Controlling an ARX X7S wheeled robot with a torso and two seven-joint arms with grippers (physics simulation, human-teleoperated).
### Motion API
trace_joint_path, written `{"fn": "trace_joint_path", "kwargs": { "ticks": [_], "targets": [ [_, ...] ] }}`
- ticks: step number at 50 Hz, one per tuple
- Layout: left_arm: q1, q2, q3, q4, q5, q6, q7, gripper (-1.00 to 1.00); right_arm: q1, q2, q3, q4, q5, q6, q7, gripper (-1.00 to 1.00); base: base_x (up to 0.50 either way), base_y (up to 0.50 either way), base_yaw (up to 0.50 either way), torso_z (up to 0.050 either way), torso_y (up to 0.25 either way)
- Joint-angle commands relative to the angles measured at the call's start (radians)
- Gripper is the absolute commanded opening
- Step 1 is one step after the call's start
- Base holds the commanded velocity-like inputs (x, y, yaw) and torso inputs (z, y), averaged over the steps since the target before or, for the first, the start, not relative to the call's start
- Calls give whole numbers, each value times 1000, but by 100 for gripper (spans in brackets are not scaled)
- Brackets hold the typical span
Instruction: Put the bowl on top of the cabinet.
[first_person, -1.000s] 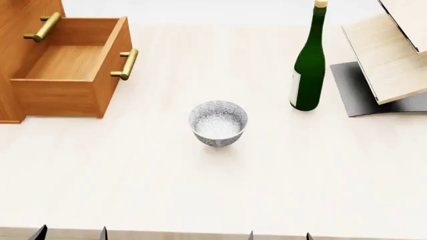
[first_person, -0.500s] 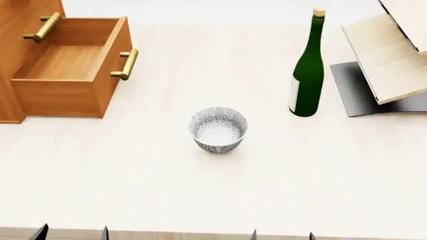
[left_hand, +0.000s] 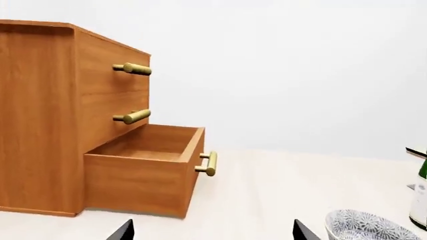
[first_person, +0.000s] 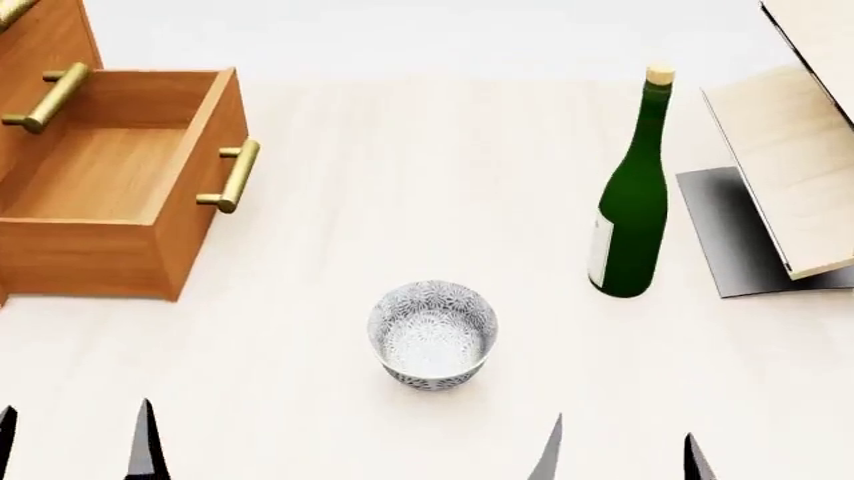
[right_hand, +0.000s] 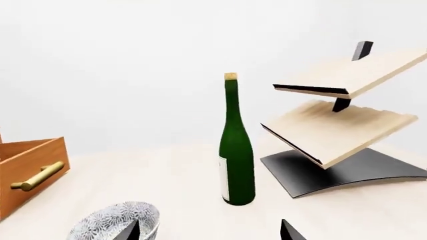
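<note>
Speckled grey-white bowl (first_person: 433, 333): one, upright on the table (first_person: 441, 150), ahead of and between both grippers.
Nearer arm: right, judged.
Left gripper (first_person: 74, 442): fingers spread, empty.
Right gripper (first_person: 622, 452): fingers spread, empty.
Cabinet (left_hand: 47, 115): one, far left; bottom drawer (first_person: 114, 185) open.
Bottle (first_person: 631, 190): one.
Rack (right_hand: 340, 130): one.

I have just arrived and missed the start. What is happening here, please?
A two-armed robot is meant to put the bowl on top of the cabinet. Nothing is held yet. The bowl stands upright on the table, between the left gripper and the right gripper, both open at the near edge of the head view. The cabinet's bottom drawer is pulled out. A green bottle and a plywood rack stand to the right.
</note>
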Motion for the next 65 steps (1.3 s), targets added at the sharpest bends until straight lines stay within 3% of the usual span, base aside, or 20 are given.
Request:
{"fn": "trace_joint_path", "kwargs": {
  "ticks": [1,65],
  "targets": [
    [32,-19,1,137,-34,-28,-28,100,-39,28,9,-147,52,35,21,100,500,0,0,0,0],
    [41,-82,46,146,-56,65,-94,100,-71,91,-2,-201,68,-73,90,100,500,0,0,0,0]
  ]
}}
